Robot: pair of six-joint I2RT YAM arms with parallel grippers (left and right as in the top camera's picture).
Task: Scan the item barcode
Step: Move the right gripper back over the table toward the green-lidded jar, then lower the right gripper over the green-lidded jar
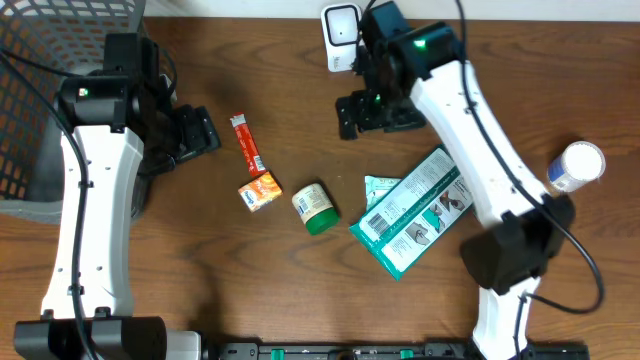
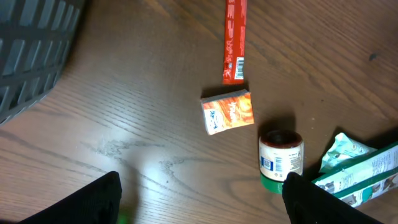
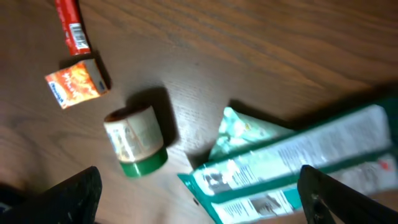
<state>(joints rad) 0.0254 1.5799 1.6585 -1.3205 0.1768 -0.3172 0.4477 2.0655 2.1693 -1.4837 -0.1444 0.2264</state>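
Several items lie on the wooden table: a red stick pack (image 1: 247, 145) (image 2: 234, 38) (image 3: 71, 26), a small orange box (image 1: 259, 191) (image 2: 228, 112) (image 3: 76, 84), a jar with a green lid (image 1: 315, 208) (image 2: 280, 161) (image 3: 135, 140) on its side, and a large teal-and-white pouch (image 1: 415, 210) (image 3: 298, 168) (image 2: 364, 177). A white scanner (image 1: 340, 38) stands at the back edge. My left gripper (image 1: 195, 135) (image 2: 200, 198) hovers open left of the stick pack, holding nothing. My right gripper (image 1: 375, 112) (image 3: 199, 190) is open and holds nothing, below the scanner and above the pouch.
A dark mesh basket (image 1: 45, 60) (image 2: 31, 43) fills the back left corner. A white bottle with a blue band (image 1: 577, 165) stands at the right. A small teal packet (image 1: 380, 188) (image 3: 245, 134) is tucked under the pouch's left end.
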